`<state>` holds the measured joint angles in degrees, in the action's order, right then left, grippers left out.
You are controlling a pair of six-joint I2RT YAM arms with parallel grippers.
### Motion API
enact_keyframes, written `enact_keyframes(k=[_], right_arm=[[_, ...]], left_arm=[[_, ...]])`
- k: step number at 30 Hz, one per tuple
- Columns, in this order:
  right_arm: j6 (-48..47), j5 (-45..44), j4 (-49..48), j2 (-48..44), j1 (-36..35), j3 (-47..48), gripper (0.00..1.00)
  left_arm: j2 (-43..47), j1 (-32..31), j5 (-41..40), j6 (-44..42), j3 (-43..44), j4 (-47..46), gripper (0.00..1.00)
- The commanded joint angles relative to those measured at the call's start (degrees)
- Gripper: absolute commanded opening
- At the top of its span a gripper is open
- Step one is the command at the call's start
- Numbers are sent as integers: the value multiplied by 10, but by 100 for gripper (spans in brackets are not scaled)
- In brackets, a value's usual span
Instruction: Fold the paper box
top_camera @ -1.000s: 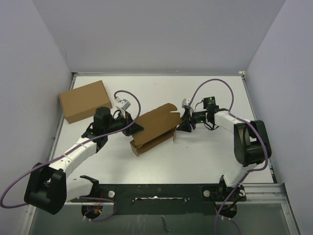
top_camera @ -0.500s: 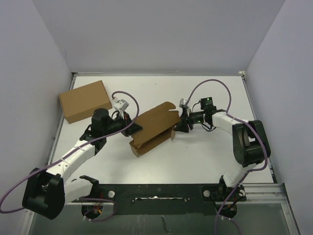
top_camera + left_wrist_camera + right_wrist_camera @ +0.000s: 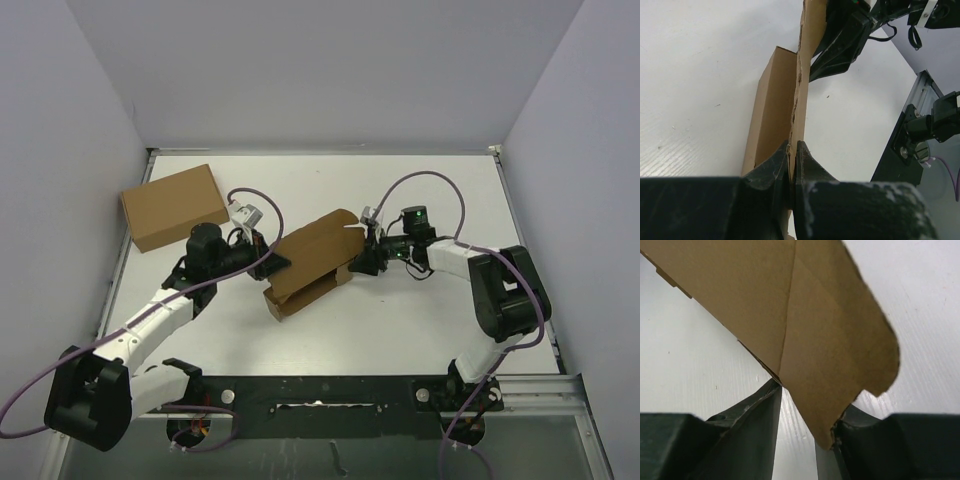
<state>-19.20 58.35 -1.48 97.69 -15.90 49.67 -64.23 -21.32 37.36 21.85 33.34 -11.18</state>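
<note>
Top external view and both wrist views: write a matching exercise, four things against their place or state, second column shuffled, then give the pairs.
Things:
1. paper box
2. plain brown box
3. left gripper
4. right gripper

Places or states:
A. far left of the table, touched by neither arm
B. shut on a thin panel edge
C. mid-table, between the two arms
D. jaws apart, either side of a rounded flap

Pairs: 1-C, 2-A, 3-B, 4-D
</note>
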Motion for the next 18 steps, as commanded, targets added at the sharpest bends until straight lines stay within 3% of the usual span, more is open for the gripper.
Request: enact_keyframes(k=[1, 12, 18], right_arm=[[56, -14, -121, -19, -9, -39, 31], [109, -76, -436, -10, -28, -158, 33], [107, -104, -496, 10, -42, -169, 34]], left_arm=[[23, 0, -3, -5, 2, -14, 0], [18, 2, -3, -5, 1, -17, 0], [12, 2, -3, -1, 1, -24, 0]])
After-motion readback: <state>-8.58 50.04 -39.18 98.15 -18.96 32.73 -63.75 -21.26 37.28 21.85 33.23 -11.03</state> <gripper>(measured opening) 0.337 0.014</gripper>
